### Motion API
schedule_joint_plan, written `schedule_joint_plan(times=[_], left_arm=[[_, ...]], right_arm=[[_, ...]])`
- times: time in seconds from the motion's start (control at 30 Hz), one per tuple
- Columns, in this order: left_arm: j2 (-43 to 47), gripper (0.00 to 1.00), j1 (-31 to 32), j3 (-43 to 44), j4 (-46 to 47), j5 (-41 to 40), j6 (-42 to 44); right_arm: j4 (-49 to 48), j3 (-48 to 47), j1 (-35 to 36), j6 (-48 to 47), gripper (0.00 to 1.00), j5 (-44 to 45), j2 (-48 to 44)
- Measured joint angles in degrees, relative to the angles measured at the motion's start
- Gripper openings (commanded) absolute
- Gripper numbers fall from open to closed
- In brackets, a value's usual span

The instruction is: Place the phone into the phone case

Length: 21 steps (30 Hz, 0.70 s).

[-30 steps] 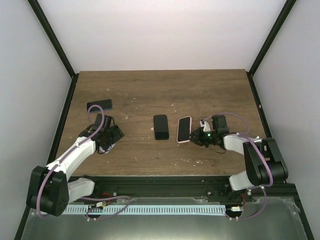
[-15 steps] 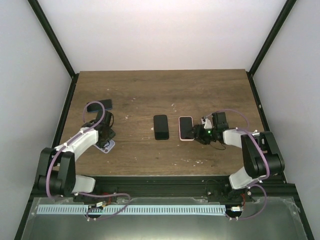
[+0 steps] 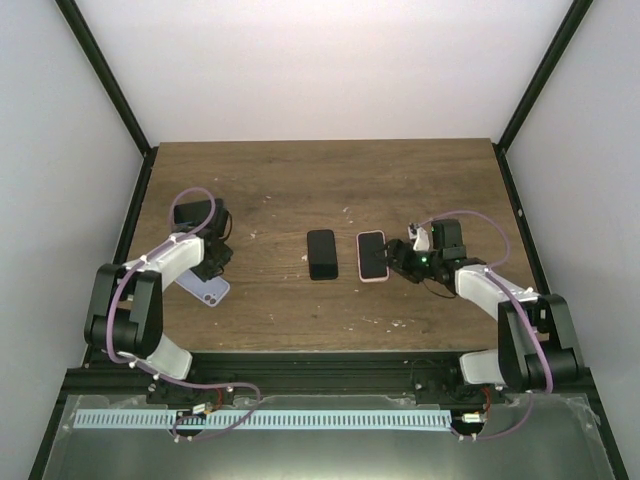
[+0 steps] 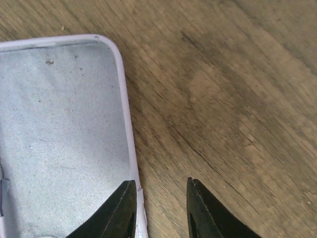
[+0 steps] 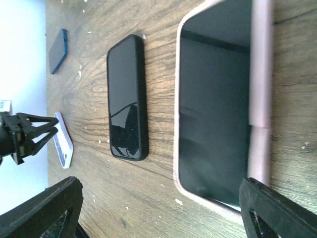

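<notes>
A black phone (image 3: 322,254) lies flat mid-table, also seen in the right wrist view (image 5: 128,99). Just right of it lies a pink phone case (image 3: 372,256) with a dark face inside its rim (image 5: 213,114). My right gripper (image 3: 398,262) stands wide open at the pink case's right edge, its jaws (image 5: 159,182) holding nothing. A lavender case (image 3: 205,288) lies at the left, hollow side up (image 4: 59,134). My left gripper (image 3: 210,268) hangs over it, jaws (image 4: 159,181) a narrow gap apart, one finger (image 4: 121,208) over the case's rim, the other over wood.
A dark blue phone (image 3: 188,213) lies at the far left, partly covered by my left wrist, and shows edge-on in the right wrist view (image 5: 58,51). Black frame posts and white walls border the wooden table (image 3: 320,180).
My right gripper has opened and let go of the pink case, which now lies flat. My left arm swung farther back and left, its jaws narrowing over the lavender case's edge.
</notes>
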<state>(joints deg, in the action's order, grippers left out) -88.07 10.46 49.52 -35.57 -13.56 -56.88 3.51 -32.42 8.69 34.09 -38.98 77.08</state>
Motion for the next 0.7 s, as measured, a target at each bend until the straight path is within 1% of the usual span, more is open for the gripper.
schedule_joint_plan(times=[0.13,0.3,0.57,0.63,0.7], left_arm=[[-2.4,0.27,0.0,0.7,-1.6,-0.4,-1.5],[-2.8,0.29,0.0,0.7,-3.7,-0.9,-4.1],[-4.2,0.25,0.0,0.7,-3.9,-0.3,-6.0],[-4.6,0.22,0.0,0.8,-3.8,-0.1,-6.0],[-4.7,0.15,0.0,0.8,-3.7,0.1,-6.0]], right_arm=[[-0.1,0.1,0.0,0.2,0.87,-0.4,-1.7],[-0.5,1.6,0.0,0.6,0.87,-0.6,-4.5],[-0.3,2.3,0.0,0.9,0.87,-0.5,-7.8],[-0.1,2.4,0.0,1.1,0.86,-0.5,-8.9],[-0.1,2.8,0.0,1.3,0.86,-0.5,-10.1]])
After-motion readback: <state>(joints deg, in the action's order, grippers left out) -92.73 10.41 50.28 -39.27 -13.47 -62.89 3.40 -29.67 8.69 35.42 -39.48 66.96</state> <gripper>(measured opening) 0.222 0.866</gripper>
